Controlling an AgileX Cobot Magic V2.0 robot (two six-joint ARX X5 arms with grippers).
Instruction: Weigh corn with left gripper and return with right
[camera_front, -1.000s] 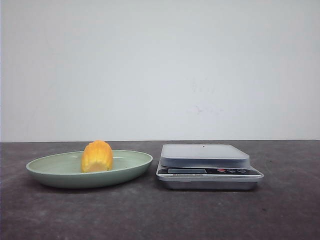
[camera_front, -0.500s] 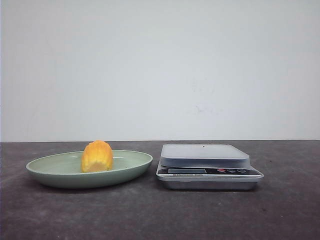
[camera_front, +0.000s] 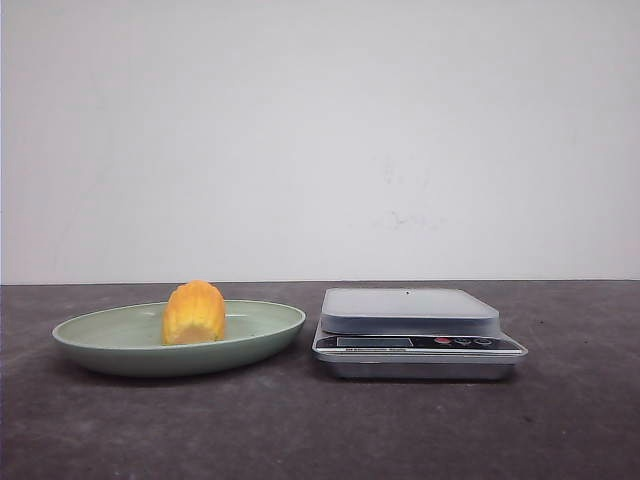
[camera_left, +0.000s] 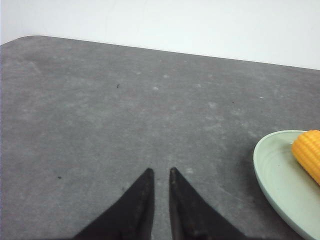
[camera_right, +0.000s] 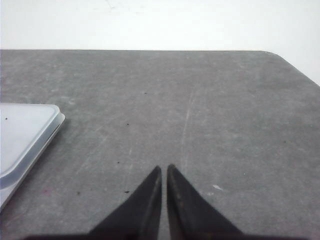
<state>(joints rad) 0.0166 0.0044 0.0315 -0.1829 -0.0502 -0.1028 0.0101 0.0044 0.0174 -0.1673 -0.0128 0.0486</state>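
- Left pincer (camera_left: 160, 172) hovers over bare desk (camera_left: 100, 110), fingers nearly together, holding nothing, short of the plate (camera_front: 100, 345).
- Corn (camera_front: 194, 313) sits on that plate, awaiting pickup.
- Scale (camera_front: 410, 310) stands beside, unloaded.
- Right pincer (camera_right: 164, 170), likewise closed and empty, waits nearby.

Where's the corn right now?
The corn stands on the green plate, left of the scale in the front view, untouched by either gripper.

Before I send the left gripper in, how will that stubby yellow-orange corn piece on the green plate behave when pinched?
The stubby yellow-orange corn piece looks stiff, so it should not flop. Its ridged kernel rows probably give the fingers some bite. Its rounded shape suggests it could roll inside the shallow pale green plate if nudged off-centre.
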